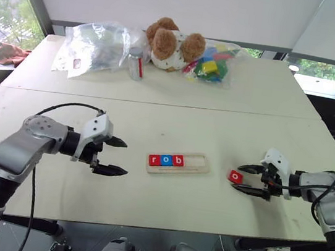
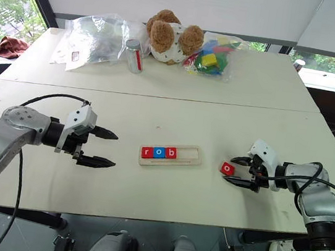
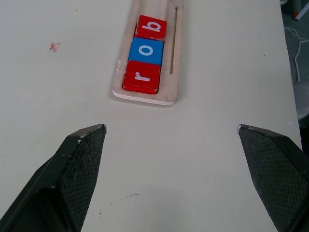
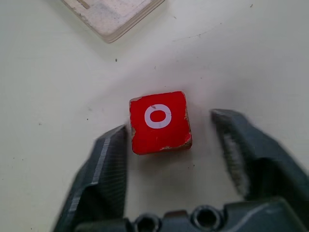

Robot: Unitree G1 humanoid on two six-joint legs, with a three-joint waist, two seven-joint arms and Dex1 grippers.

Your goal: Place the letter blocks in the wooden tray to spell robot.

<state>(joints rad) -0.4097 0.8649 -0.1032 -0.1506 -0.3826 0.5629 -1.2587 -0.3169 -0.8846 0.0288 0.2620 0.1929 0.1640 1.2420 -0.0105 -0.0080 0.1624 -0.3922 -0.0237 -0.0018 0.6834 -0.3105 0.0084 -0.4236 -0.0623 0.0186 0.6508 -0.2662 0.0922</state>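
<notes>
Three blocks [image 1: 166, 159], r, o, b, fill the tray's [image 1: 196, 164] left end mid-table, while the right gripper [image 4: 171, 137] straddles the red o [image 4: 158, 121] just right of the tray, not yet clamped; left gripper [image 1: 116, 157] hangs wide, empty.

"r o b" on tray tiles [image 1: 166, 159]; "o" on loose tile [image 1: 236, 176]

A lab or office room: plain white tables [image 1: 155, 124] by large windows [image 1: 3, 9] with roller blinds [image 1: 172, 1]

Four letter blocks [image 1: 166, 160], three red and one blue, one wooden tray [image 1: 197, 163], one teddy bear [image 1: 171, 44]
</notes>
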